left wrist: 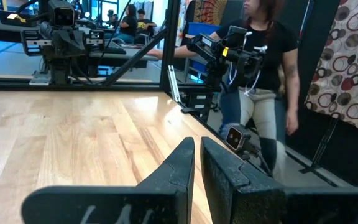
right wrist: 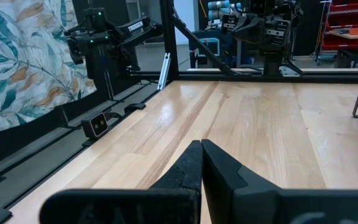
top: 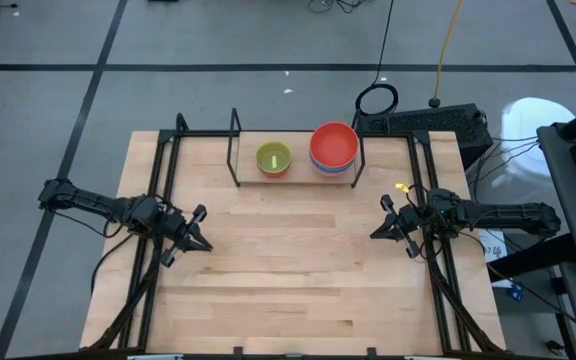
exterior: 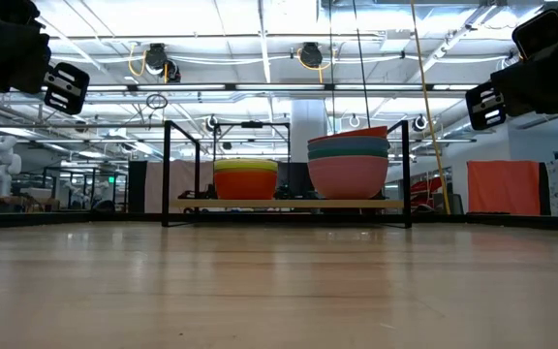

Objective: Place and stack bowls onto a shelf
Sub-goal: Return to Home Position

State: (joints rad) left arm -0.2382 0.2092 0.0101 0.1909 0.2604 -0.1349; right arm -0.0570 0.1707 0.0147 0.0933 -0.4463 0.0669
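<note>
- Left gripper: it hangs over the left edge of the surface. The jaws are narrowed to a thin slit and hold nothing.
- Right gripper: it mirrors the left gripper over the right edge. The jaws are all but touching and are likewise empty.
- Step in hand, as judged: take both arms home. Draw each arm back along its own side and lift before you swing. Leave the jaws closed so that no finger can catch a rod. The open middle of the surface gives you ample room, so speed gains you nothing.
- Shelf: it stands at the far edge, well apart from both grippers. You need not go near it.
- Yellow stack: it sits on the left of the board and shows a yellow rim over orange.
- Red stack: it sits on the right of the board, apart from its neighbour. From the top down it reads red, teal, pink, and from above a blue edge also shows.
- Hidden: nesting conceals the inner bowls, so you cannot count eight. No purple bowl can be made out. The low view crops both arms at its upper corners.
- Person: a person stands beyond the surface's right side, near the right arm. Mind that side.
</note>
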